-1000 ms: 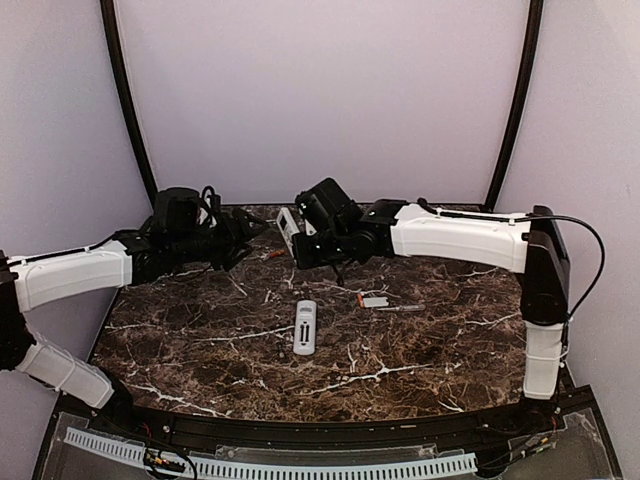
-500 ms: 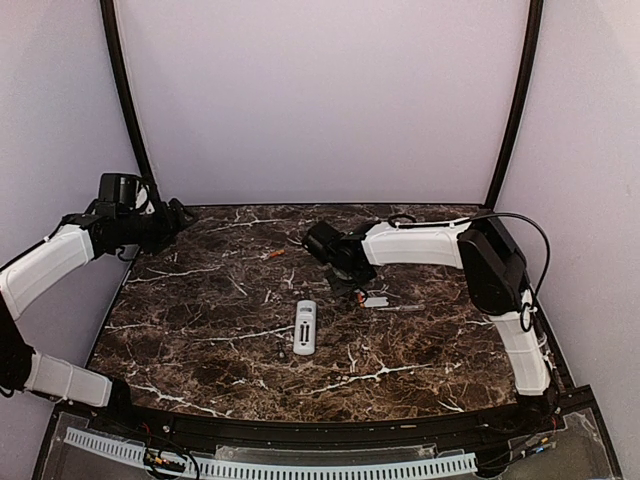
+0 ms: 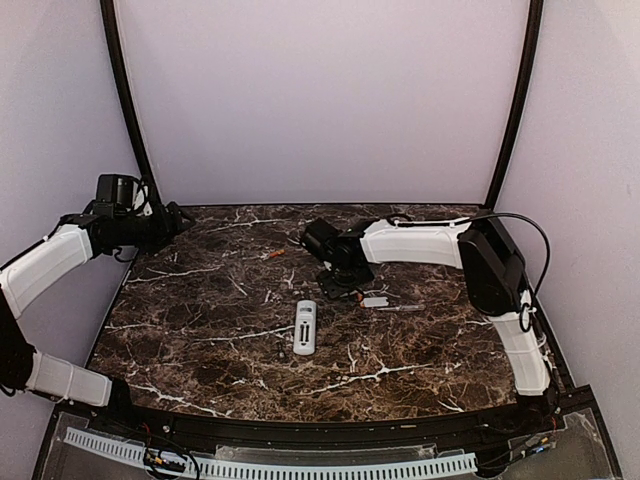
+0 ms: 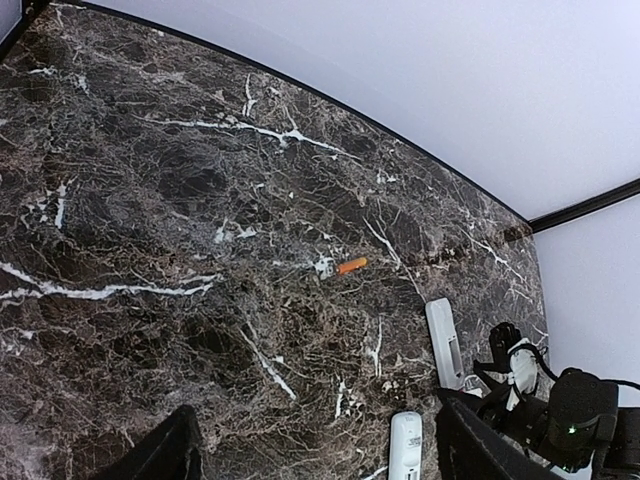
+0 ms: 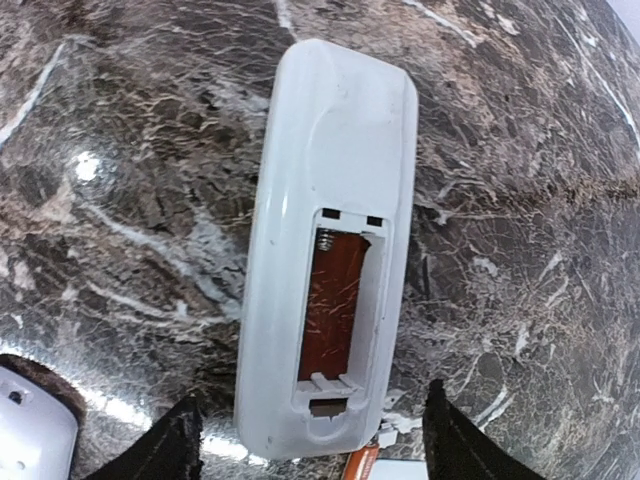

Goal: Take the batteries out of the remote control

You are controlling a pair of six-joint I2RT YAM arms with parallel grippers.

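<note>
Hovering low over the open remote [image 5: 330,150], the right gripper [image 5: 310,420] has its fingers spread wide, one on each side of the remote's lower end. There is a gap on both sides and nothing is gripped. The remote lies back-up on the marble table [image 3: 200,340] with its cover off. The bay is empty, with a spring at its top end. An orange tip [image 5: 360,463] shows just past the remote's lower edge; it's mostly cut off, so I can't tell what it is.

A loose battery [image 4: 351,265] lies on the table toward the back, well apart from both arms.

The left gripper [image 4: 315,430] is raised at the left edge with its fingers wide apart and empty — only table below.

A second remote [image 3: 304,327] lies mid-table, near the right gripper. A small grey plate [image 3: 376,301] and a thin rod [image 3: 400,308] sit just right of that gripper.
</note>
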